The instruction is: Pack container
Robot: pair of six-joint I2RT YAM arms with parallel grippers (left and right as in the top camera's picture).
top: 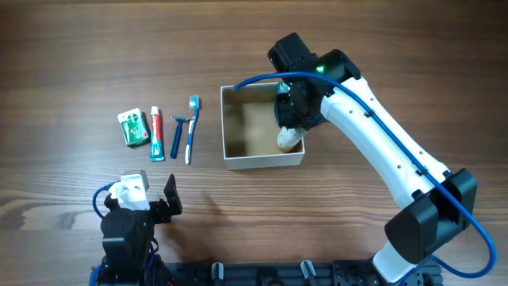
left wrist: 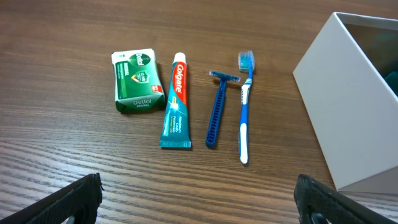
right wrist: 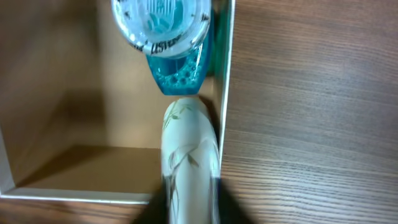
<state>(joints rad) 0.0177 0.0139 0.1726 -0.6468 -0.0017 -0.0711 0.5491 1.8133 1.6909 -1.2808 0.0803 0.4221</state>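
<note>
Right gripper (right wrist: 189,202): you have it above the right side of the container (top: 254,160). Its fingers seem to be pinching a white bottle (right wrist: 186,149), though the wrist view blurs them.
White bottle: its long axis runs along the right wall, nose toward a blue bottle (right wrist: 177,68). You cannot tell whether the two touch.
Container: it sits open-topped at mid-table, just right of the toiletries.
Left gripper (left wrist: 198,182): spread wide and empty. It is your nearer arm to the row.
Row: toothbrush (left wrist: 244,106), razor (left wrist: 216,112), toothpaste (left wrist: 175,102) and soap box (left wrist: 135,81) lie parallel, long axes far-to-near, with the brush head at the far end.
</note>
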